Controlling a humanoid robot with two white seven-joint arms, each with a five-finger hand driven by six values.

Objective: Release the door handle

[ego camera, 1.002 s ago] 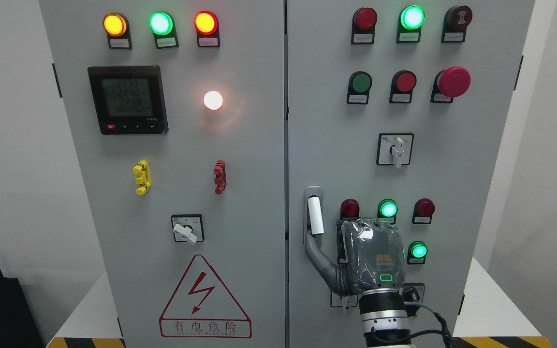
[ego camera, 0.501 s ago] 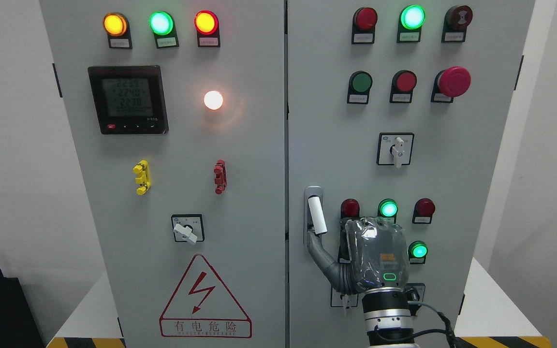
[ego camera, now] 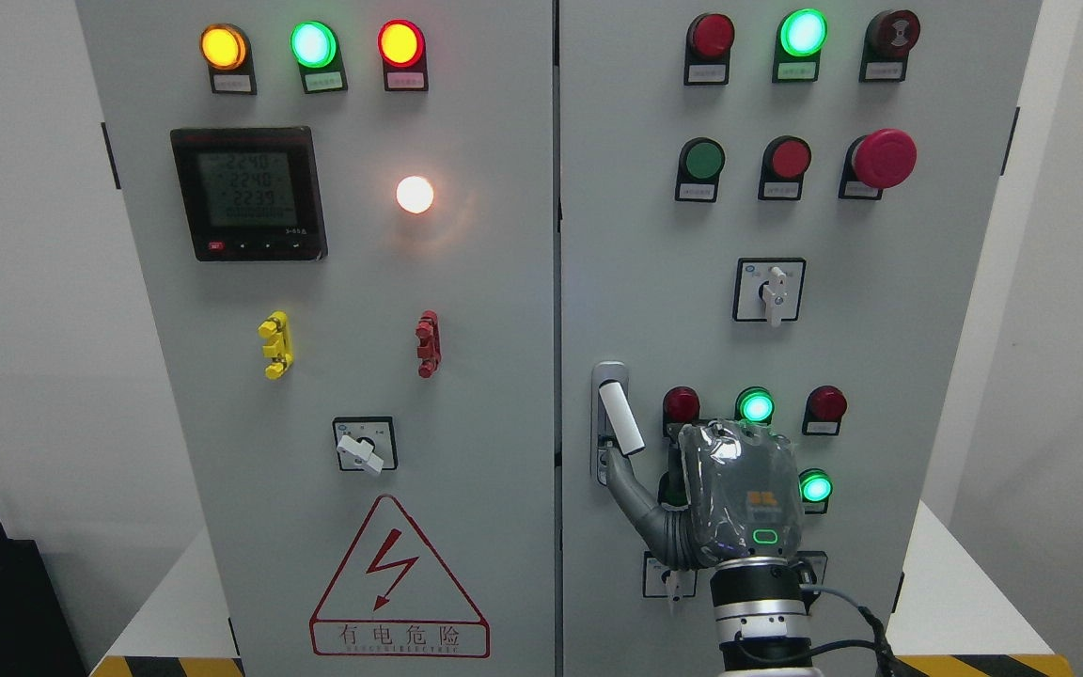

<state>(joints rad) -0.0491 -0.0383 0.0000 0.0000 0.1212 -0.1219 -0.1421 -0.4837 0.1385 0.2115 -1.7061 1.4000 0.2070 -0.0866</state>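
The white door handle sits in its grey recess on the right cabinet door, tilted with its lower end to the right. My right hand comes up from the bottom edge with its back to the camera. Its grey thumb reaches up and left and hooks onto the handle's lower end. The other fingers are hidden behind the palm. My left arm does not show.
Lamps, push buttons and a red mushroom button cover the right door; a rotary switch sits above the hand. The left door carries a meter, lamps, a switch and a warning triangle. A cable trails from the wrist.
My right hand has shifted slightly to the right. The handle's lower end has swung a little further right with the thumb.
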